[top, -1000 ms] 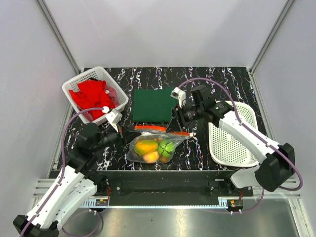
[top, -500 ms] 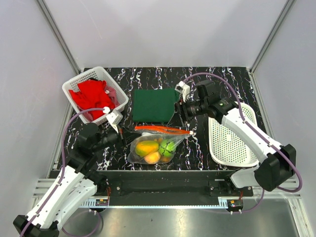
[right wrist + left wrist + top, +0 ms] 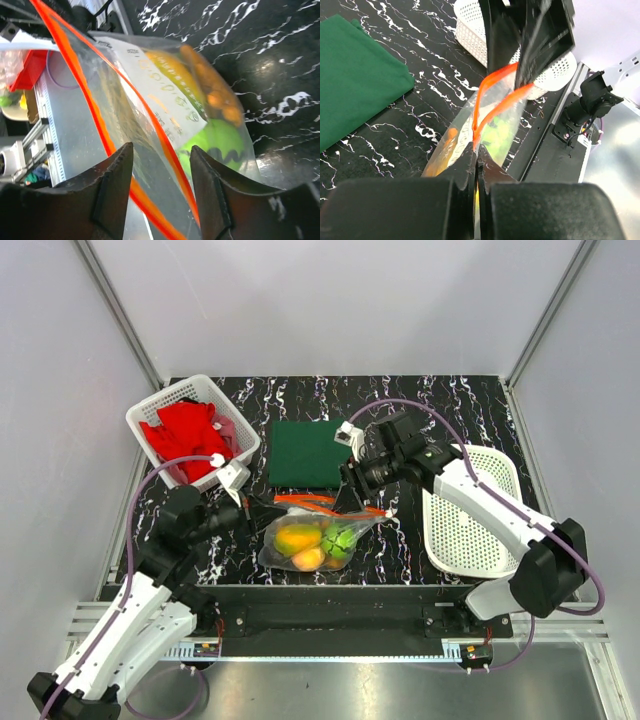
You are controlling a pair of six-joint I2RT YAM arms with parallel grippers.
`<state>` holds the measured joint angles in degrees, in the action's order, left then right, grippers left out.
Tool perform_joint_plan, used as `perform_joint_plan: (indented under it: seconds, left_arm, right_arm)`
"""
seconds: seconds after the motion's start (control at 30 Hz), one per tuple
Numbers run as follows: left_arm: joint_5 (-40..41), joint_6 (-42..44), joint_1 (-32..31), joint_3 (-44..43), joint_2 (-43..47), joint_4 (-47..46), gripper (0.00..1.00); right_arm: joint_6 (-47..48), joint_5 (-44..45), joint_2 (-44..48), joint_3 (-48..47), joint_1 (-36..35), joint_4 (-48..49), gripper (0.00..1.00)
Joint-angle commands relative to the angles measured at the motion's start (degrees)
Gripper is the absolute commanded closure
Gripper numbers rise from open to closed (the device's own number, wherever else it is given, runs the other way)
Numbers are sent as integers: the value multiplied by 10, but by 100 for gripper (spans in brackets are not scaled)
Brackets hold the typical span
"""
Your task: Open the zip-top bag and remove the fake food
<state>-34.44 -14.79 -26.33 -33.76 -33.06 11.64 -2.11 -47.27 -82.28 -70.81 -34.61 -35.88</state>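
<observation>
Food [image 3: 215, 145] blurred inside zip-top bag [image 3: 470, 112]; left hand [image 3: 476, 155] tight on its strip [image 3: 305, 499], right hand [image 3: 350, 483] spread.

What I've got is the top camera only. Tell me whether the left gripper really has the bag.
Observer: Yes. The left wrist view shows the left gripper shut on one end of the bag, right where the orange strip ends.
Operator: Now report the strip.
Observer: It runs as two separate tracks, so the mouth is partly open.
Operator: Give me the right gripper.
Observer: Its wrist view shows the right gripper open, straddling one track.
</observation>
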Motion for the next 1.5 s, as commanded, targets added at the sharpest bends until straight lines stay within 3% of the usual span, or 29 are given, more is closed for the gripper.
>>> perform_joint_plan:
  seconds: [0.0,0.17,0.23,0.27,0.3,0.33,0.37,0.53,0.7,0.97,1.07,1.17,1.23,1.33,1.47]
  left_arm:
    - [-7,-2,4,-41,-16,-14,100]
    - [50,-52,4,-78,-43,7,97]
    - [115,-105,4,-118,-57,70,73]
    - [165,-124,4,-134,-60,93,57]
    - [183,-162,4,-153,-61,136,17]
    - [202,-181,4,-183,-64,157,2]
    - [219,-192,3,-199,-65,175,1]
    - [242,-249,4,-282,-83,288,1]
    - [198,-393,-15,-250,-127,258,1]
    - [308,-445,-121,-320,-256,257,1]
    - [327,-461,-127,-324,-285,254,7]
    - [339,-474,-130,-318,-299,247,22]
    - [342,-472,-130,-312,-301,239,43]
    - [324,-458,-131,-290,-307,201,55]
    - [276,-425,-131,-276,-329,145,81]
  right_arm:
    - [2,-18,-5,-7,-8,17,48]
    - [-47,-42,-40,-42,-15,43,87]
    - [-79,-21,-50,-60,-19,44,100]
    - [-91,-11,-55,-78,-19,44,100]
    - [-104,8,-54,-84,-19,45,100]
    - [-137,57,-46,-89,-20,48,100]
    - [-154,82,-42,-97,-20,55,100]
    - [-273,203,-37,-108,-20,57,100]
    - [-304,232,-27,-83,-33,63,100]
    - [-320,264,8,-45,-46,76,100]
    - [-320,270,14,-39,-49,71,100]
    - [-320,276,24,-35,-51,66,100]
    - [-315,282,28,-36,-52,57,100]
    - [-308,292,32,-38,-51,48,100]
    - [-302,287,30,-37,-51,44,100]
